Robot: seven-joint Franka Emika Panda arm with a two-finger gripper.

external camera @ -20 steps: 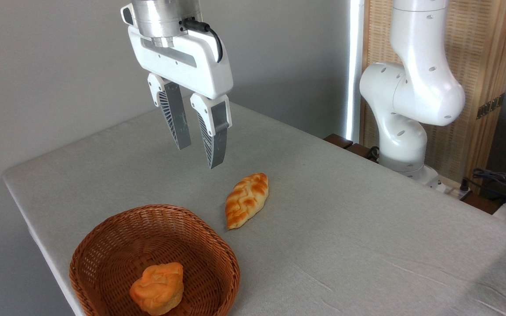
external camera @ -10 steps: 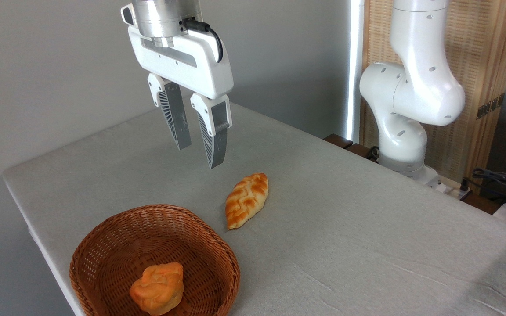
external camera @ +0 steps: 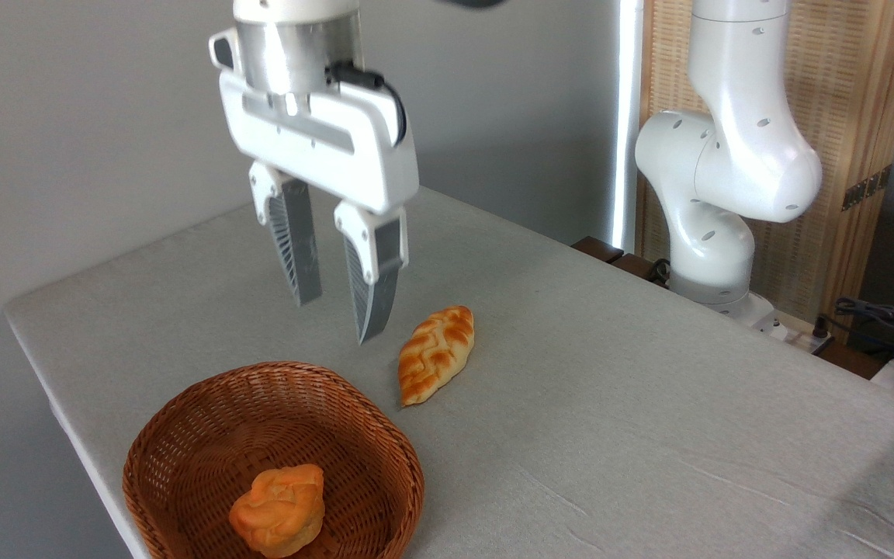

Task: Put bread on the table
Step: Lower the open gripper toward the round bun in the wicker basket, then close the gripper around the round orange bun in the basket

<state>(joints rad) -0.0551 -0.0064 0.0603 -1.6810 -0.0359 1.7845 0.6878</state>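
1. The gripper (external camera: 333,320) is hanging in the air above the grey-clothed table (external camera: 649,388), its two ribbed fingers (external camera: 296,256) pointing down with a fully open gap between them and nothing held in that gap.
2. The bread (external camera: 278,510), a small round orange bun with a knotted top, is sitting inside the brown wicker basket (external camera: 183,435), toward the near side of the bowl, and nothing is touching it.
3. A longer braided loaf (external camera: 437,353) is lying on the cloth just beside the basket's far right rim; it is already out on the table and appears not to be the piece in question.
4. The step in hand looks like the approach: the gripper is standing over the cloth beyond the basket's far rim, well apart from the bun and not yet over it.
5. The next move is calling for a shift toward the camera until the fingers are straddling the bun, then a descent inside the basket wall.
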